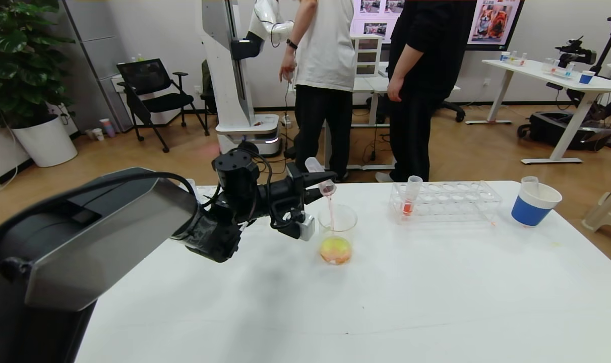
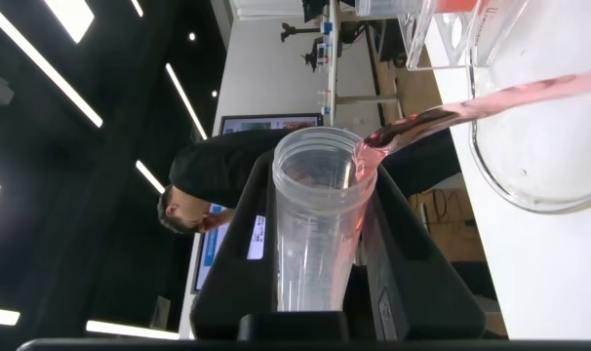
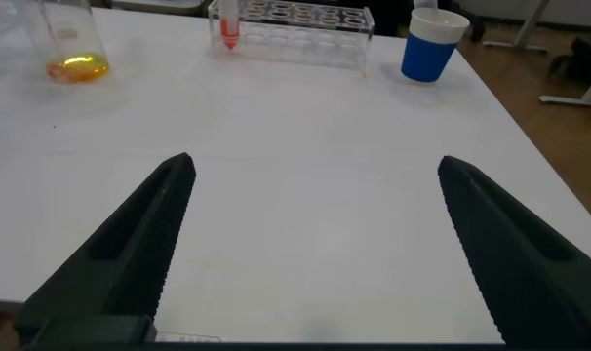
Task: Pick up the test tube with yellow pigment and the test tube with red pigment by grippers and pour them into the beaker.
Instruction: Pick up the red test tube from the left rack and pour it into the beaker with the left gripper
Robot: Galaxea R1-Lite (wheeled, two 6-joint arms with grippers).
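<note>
The left gripper (image 1: 319, 182) holds the tilted test tube with red pigment (image 1: 319, 176) over the beaker (image 1: 337, 237) near the white table's (image 1: 436, 292) far edge; the right gripper (image 3: 310, 244) is wide open. Two people (image 1: 320, 75) stand behind.

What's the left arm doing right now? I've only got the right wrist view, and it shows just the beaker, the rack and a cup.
Observer: The left gripper holds the red tube tipped mouth-down over the beaker.
Operator: Is anything coming out?
Observer: Yes, a thin red stream falls from its mouth into the beaker.
Operator: Much left inside?
Observer: The left wrist view shows the tube almost empty, with only a red trace along one side.
</note>
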